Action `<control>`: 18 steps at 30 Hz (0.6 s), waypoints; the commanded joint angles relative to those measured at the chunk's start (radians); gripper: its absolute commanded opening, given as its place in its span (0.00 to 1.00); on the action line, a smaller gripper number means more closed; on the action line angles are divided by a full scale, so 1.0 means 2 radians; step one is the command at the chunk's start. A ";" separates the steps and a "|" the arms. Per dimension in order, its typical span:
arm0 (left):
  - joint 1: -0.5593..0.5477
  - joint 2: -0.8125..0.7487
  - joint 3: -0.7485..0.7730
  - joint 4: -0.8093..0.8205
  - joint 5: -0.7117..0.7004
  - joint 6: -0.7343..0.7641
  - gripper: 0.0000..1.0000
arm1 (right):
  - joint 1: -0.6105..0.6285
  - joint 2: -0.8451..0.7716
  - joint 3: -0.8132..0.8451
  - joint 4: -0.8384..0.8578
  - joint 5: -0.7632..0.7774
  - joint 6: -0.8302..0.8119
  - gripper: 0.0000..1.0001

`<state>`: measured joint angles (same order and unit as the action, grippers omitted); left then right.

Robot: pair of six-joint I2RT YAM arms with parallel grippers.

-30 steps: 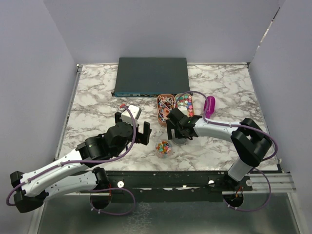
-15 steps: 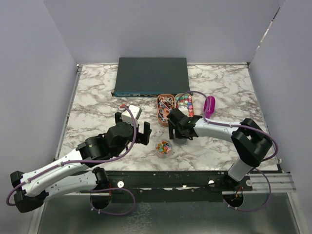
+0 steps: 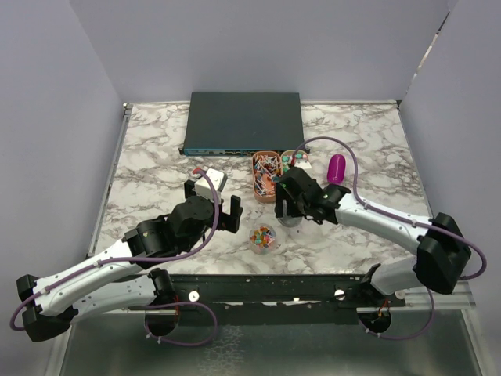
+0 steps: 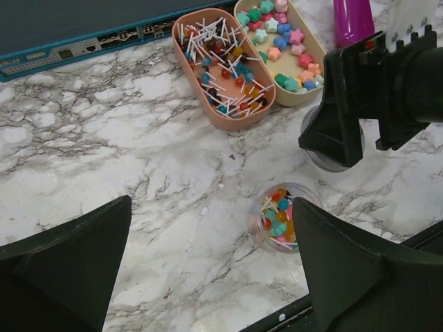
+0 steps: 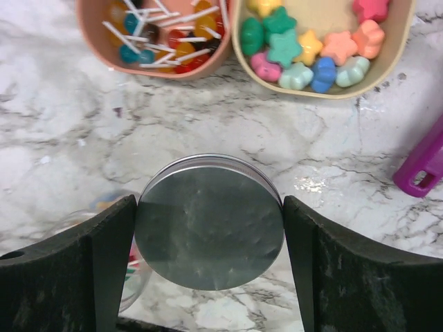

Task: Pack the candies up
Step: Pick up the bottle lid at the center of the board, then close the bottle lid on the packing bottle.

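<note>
We see the right fingers [image 5: 107, 270] clamped on 1 round metal lid [image 5: 210, 221]. The left fingers [image 4: 69, 263] stand spread, holding nothing. The candies [image 4: 279, 218] sit in 1 clear jar [image 4: 257, 234] on the tabletop [image 4: 138, 159], near the lid.

White marble-look desk [image 3: 156, 141], grey veins running all over it. Plain lavender-grey panels box it in: back wall [image 3: 258, 47], left wall [image 3: 47, 141], right wall [image 3: 458, 117]. Light is soft and even, shadows faint. A metal rail [image 3: 442, 291] lines the near edge.
</note>
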<state>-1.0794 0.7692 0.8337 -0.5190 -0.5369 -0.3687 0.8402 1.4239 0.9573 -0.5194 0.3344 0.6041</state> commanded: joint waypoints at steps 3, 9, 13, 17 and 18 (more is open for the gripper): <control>0.002 -0.007 -0.002 -0.013 -0.020 0.001 0.99 | 0.030 -0.029 0.031 -0.029 -0.030 -0.009 0.68; 0.003 -0.009 -0.002 -0.014 -0.024 0.000 0.99 | 0.068 -0.010 0.054 -0.030 -0.044 -0.002 0.68; 0.003 -0.010 -0.002 -0.014 -0.024 -0.001 0.99 | 0.089 0.024 0.080 -0.039 -0.043 -0.005 0.68; 0.004 -0.012 -0.003 -0.015 -0.023 -0.001 0.99 | 0.109 0.061 0.111 -0.056 -0.027 -0.010 0.68; 0.004 -0.013 -0.002 -0.015 -0.023 -0.001 0.99 | 0.112 0.069 0.117 -0.060 -0.023 -0.010 0.68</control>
<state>-1.0790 0.7601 0.8337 -0.5266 -0.5556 -0.3695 1.0328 1.5028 1.1370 -0.5797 0.2649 0.5961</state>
